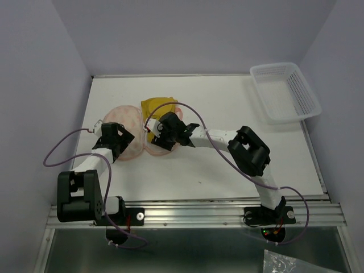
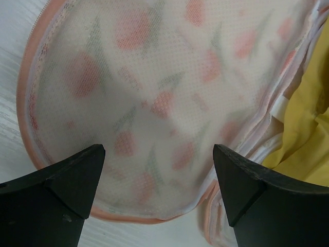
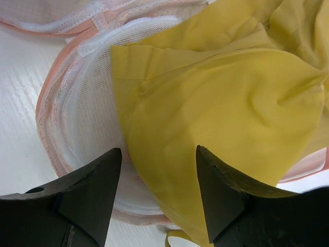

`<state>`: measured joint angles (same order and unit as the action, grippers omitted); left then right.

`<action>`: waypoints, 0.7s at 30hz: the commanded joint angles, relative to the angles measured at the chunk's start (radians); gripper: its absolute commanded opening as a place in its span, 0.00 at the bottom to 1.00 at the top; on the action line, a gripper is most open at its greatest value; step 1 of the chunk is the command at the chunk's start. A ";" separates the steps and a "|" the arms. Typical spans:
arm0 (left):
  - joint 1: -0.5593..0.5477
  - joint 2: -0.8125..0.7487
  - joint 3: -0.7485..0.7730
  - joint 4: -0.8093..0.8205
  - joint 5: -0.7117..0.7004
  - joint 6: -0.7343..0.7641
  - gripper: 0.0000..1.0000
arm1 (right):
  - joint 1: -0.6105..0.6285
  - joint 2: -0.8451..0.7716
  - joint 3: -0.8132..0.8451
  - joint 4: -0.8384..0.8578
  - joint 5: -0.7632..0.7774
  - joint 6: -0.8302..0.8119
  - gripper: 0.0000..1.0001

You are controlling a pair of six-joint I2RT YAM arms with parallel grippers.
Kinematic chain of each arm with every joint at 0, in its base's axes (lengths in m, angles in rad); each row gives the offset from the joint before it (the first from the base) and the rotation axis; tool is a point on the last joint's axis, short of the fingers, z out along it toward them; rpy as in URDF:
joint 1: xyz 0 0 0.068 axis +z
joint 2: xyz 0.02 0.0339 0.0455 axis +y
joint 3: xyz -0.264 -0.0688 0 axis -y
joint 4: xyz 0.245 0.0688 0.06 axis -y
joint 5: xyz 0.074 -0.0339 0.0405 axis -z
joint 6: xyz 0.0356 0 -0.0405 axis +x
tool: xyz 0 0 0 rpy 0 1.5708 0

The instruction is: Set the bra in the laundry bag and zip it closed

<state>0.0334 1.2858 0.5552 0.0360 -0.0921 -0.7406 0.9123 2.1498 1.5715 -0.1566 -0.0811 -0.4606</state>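
As left end effector [image 2: 157, 154] gapes above mesh laundry bag [image 2: 154, 62], right end effector [image 3: 158, 154] straddles smooth bra [image 3: 231, 103], grip unclear.

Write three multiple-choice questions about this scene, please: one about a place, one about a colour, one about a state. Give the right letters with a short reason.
1. Where on the table does the white basket stand?
A. At the far right corner
B. At the near left corner
C. In the middle, between the arms

2. What colour is the bra?
A. Blue
B. Mustard yellow
C. Black

3. How do the left fingers stand?
A. Shut on a strap
B. Shut on the zip
C. Wide open over the laundry bag, holding nothing

Answers:
1 A, since the top view shows the basket at the far right, away from both arms.
2 B, since the right wrist view is filled with yellow fabric.
3 C, since the left wrist view shows both fingers far apart, with only the printed mesh between them.
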 commanded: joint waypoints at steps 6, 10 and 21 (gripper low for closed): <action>0.010 0.049 0.000 0.054 -0.011 0.012 0.99 | 0.010 0.035 0.062 0.003 -0.006 -0.010 0.34; 0.010 0.060 -0.009 0.067 -0.005 0.007 0.99 | 0.010 -0.005 0.048 -0.001 -0.040 0.000 0.25; 0.010 0.081 -0.032 0.096 0.025 -0.011 0.99 | 0.039 -0.116 -0.016 -0.014 -0.028 0.016 0.15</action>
<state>0.0364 1.3506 0.5499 0.1318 -0.0860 -0.7422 0.9371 2.1159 1.5620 -0.1802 -0.0906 -0.4664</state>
